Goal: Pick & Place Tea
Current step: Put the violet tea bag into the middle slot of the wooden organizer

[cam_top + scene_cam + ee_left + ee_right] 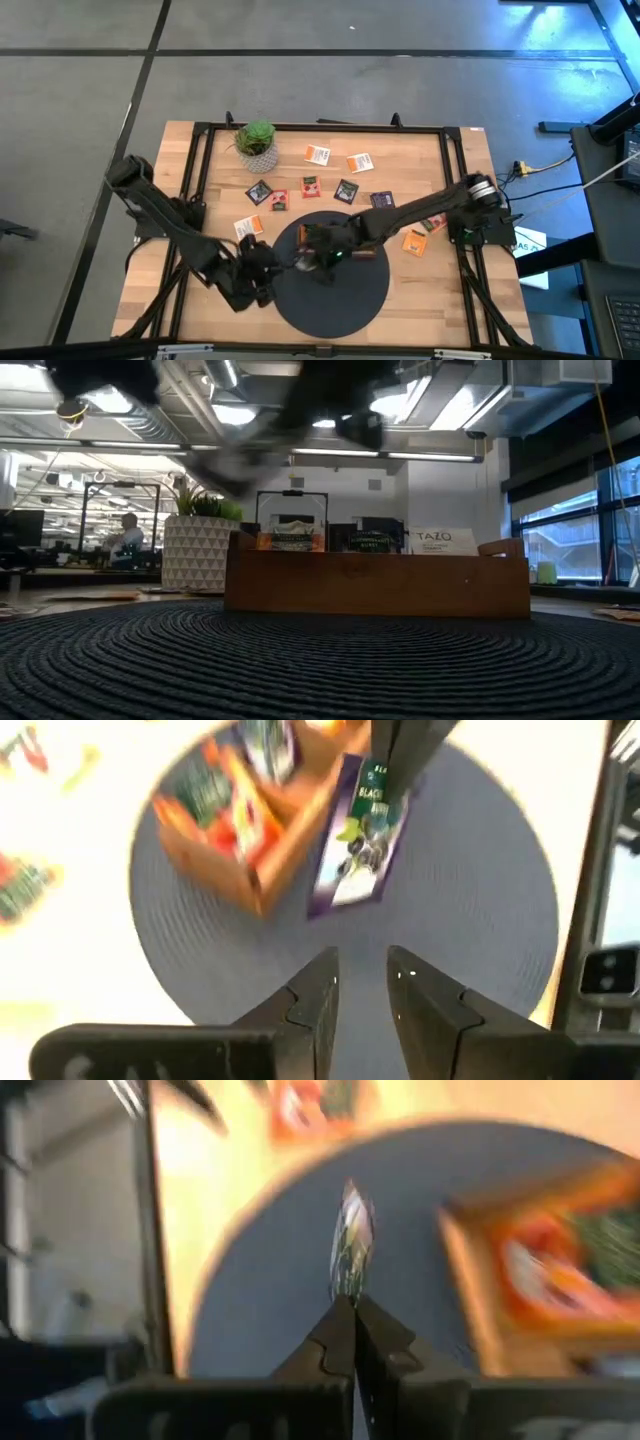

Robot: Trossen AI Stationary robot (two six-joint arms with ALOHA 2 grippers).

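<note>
My right gripper (353,1315) is shut on a purple tea packet (358,840), which shows edge-on in the right wrist view (350,1245). It hangs over the round dark mat (335,300), just beside the brown wooden tray (262,870). The tray stands on the mat and holds several packets upright (372,541). My left gripper (362,975) hovers open over the mat's left part (262,260), a little short of the packet, touching nothing. Several loose packets lie flat on the table, among them white-orange (317,154), black-green (346,190) and orange (415,241). My right gripper pinches the purple packet between its two fingers (402,750) at its upper edge (378,782), coming from above. The packet hangs below the fingers, slightly tilted, its free lower end (340,900) over the mat next to the tray's outer wall.
A small green potted plant (257,145) stands near the table's far left corner, left of the tray in the low view (198,550). Black frame rails (200,180) run along the table's sides. The mat's near half (320,660) lies in front of the tray.
</note>
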